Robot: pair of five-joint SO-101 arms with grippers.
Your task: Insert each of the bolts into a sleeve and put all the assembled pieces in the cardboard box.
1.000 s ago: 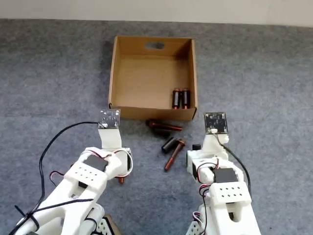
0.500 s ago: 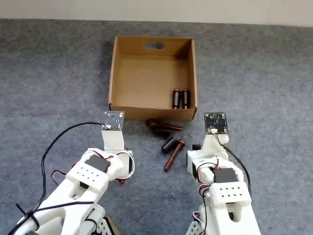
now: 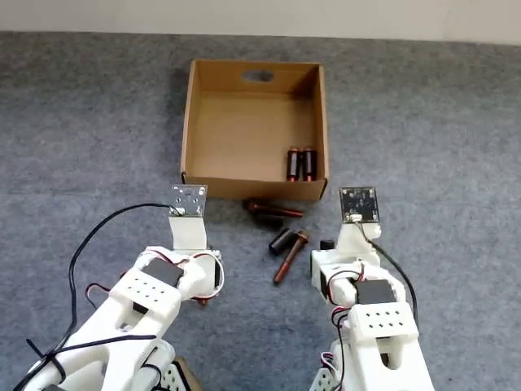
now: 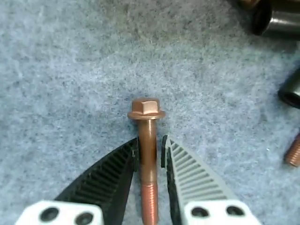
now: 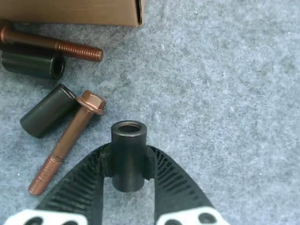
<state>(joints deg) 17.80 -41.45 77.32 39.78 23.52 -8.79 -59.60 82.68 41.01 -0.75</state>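
My left gripper (image 4: 150,141) is open around the shank of a copper bolt (image 4: 147,123), whose hex head points away from the jaws. My right gripper (image 5: 127,151) is shut on a black sleeve (image 5: 127,140) with its open bore facing outward. In front of the cardboard box (image 3: 189,122), two loose bolts (image 3: 278,211) (image 3: 290,257) and two loose black sleeves (image 3: 267,221) (image 3: 282,240) lie on the carpet between the arms. Two assembled pieces (image 3: 299,164) lie side by side in the box's front right corner.
Grey carpet (image 3: 98,122) covers the whole table. The left arm (image 3: 167,281) and the right arm (image 3: 358,285) stand at the near edge, either side of the loose parts. A corner of the box (image 5: 70,11) is close beyond the right gripper.
The left arm's wrist has shifted slightly to the right, its jaws open around a bolt. The right arm and the loose parts have not moved.
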